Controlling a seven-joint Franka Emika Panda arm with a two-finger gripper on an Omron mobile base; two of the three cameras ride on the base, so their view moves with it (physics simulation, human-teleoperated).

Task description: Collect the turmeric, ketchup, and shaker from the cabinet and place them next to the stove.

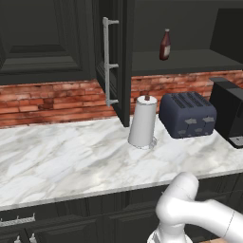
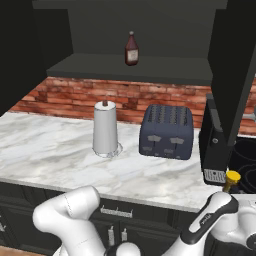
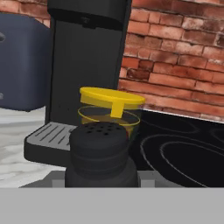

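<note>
Shaker first: the small dark grey, nearly black shaker (image 3: 99, 153) with a perforated tapered top sits nearest the hand camera, at six o'clock in the hand view, between the gripper's fingers, which appear part closed on its base, though the tips themselves are hidden behind it. Just behind it, at twelve o'clock from the shaker, stands the turmeric, a small clear jar with a bright yellow lid (image 3: 111, 105); whether the two touch cannot be told. In the right base view the jar's yellow top (image 2: 232, 176) peeks above the arm at four o'clock. Behind the jar rises a tall black coffee machine (image 3: 85, 65) with a ribbed grey drip tray, and at three o'clock lies the black glass stove top (image 3: 183, 148) with ring markings. A dark blue four-slot toaster (image 2: 166, 131) stands on the white marble worktop (image 2: 50, 150), with a white paper towel roll (image 2: 105, 127) to its nine o'clock. Red brick wall (image 2: 75, 95) backs them. Farthest, the slim dark red ketchup bottle (image 2: 131, 49) stands upright on the shelf of the open dark charcoal cabinet (image 1: 121, 57); its label is unreadable.
</note>
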